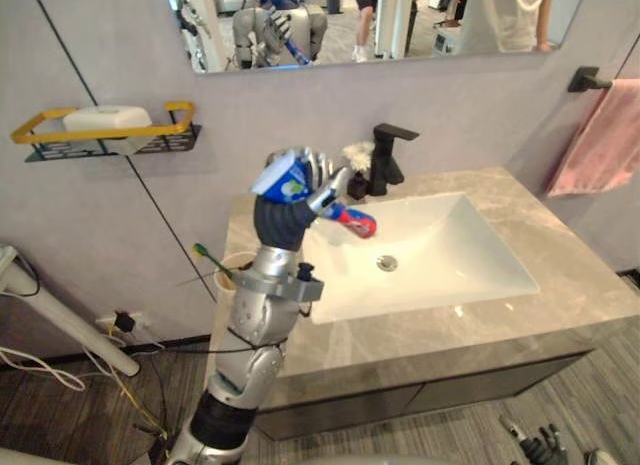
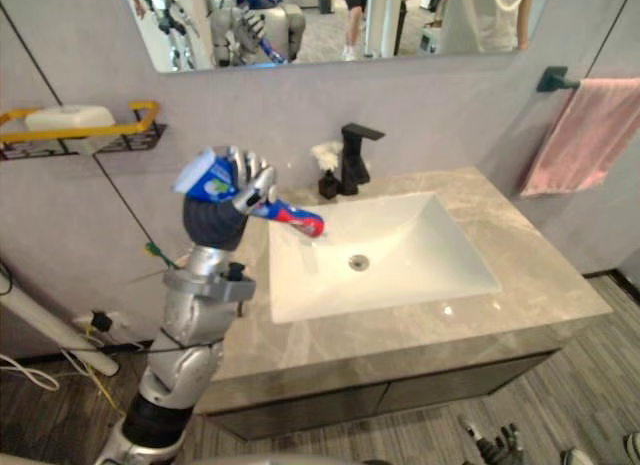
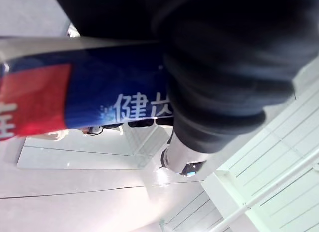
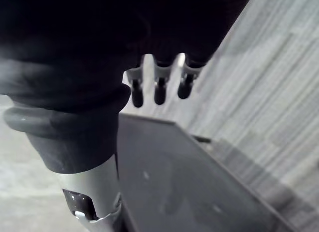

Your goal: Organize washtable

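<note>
Toothpaste tube (image 1: 283, 180) sat raised over the worktop's (image 1: 570, 305) left end beside the sink (image 1: 470, 255) in the eye views, left hand (image 1: 318, 177) curled round it. Left wrist view: tube lay against that hand. Right wrist view: right hand (image 4: 75, 52) hung low by the floor (image 4: 279, 67), fingers (image 4: 159, 90) relaxed, empty.

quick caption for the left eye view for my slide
Left hand holds a blue, red and white toothpaste tube over the left side of the white rectangular sink, near the black faucet.
</note>
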Motion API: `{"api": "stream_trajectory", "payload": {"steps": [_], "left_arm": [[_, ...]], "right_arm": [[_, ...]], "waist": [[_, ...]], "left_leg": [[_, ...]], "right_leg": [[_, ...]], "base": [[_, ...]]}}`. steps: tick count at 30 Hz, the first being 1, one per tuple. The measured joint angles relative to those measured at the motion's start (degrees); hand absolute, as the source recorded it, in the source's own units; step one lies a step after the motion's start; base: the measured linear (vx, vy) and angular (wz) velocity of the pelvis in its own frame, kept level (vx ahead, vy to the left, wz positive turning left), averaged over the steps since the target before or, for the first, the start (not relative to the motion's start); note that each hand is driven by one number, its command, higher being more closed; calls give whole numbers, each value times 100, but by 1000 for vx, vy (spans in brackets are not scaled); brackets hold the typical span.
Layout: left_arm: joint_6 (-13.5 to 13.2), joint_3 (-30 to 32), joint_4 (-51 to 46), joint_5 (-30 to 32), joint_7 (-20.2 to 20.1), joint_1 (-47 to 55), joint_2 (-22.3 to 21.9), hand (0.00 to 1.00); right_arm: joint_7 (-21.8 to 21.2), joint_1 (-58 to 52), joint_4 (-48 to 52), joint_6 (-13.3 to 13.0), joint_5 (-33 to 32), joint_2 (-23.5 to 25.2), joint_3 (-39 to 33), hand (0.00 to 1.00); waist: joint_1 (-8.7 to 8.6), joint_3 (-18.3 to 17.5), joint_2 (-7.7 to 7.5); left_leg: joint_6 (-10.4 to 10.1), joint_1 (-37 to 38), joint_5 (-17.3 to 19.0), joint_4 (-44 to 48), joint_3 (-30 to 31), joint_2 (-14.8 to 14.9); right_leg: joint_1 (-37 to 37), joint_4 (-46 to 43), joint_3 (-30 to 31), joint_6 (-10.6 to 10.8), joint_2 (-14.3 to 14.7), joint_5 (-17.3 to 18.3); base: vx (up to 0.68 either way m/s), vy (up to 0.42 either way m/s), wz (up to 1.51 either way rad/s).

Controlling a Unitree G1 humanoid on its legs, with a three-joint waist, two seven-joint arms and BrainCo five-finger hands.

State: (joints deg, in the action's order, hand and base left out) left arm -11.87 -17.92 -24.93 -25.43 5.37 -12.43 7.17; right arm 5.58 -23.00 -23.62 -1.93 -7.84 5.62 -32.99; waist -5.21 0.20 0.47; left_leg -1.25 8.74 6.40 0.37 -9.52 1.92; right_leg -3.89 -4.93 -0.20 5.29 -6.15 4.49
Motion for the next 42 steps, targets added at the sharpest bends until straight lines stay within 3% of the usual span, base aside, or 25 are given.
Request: {"api": "stream_trajectory", "payload": {"steps": [5,7,15,22,42], "left_arm": [[-101,393,-264,442,8,-8,302,100],[-107,570,-263,594,17,-3,416,100],[-103,1113,-195,857,1,220,780,100],[-2,1475,59,1023,-14,684,787,100],[222,1631,309,1032,-172,1141,788,100]], "right_arm": [[-358,15,-773,6,3,-53,260,0],[-463,47,-1122,-4,12,-86,277,0],[-589,131,-1852,-7,81,-170,704,0],[-591,180,-2056,-6,161,-241,708,0],[-707,353,-2275,-1,176,-382,723,0]], "waist": [[48,-2,-1],[142,-1,-24],[264,3,-174],[301,18,-323],[299,39,-359]], "left_leg": [[-27,-15,-72,-17,174,-9],[-26,-39,-92,-15,224,-20],[-36,-110,-178,-45,461,-78],[-34,-177,-188,-38,546,-93],[-37,-188,-193,-43,570,-94]], "right_leg": [[-30,13,-129,-6,3,3],[-40,27,-142,-16,-2,12],[-104,85,-353,-30,-26,22],[-102,111,-449,-32,-38,23],[-99,119,-464,-39,-38,28]], "base": [[-9,-35,13],[-22,-34,18],[-31,-28,15],[-11,-19,6],[-3,-3,0]]}}
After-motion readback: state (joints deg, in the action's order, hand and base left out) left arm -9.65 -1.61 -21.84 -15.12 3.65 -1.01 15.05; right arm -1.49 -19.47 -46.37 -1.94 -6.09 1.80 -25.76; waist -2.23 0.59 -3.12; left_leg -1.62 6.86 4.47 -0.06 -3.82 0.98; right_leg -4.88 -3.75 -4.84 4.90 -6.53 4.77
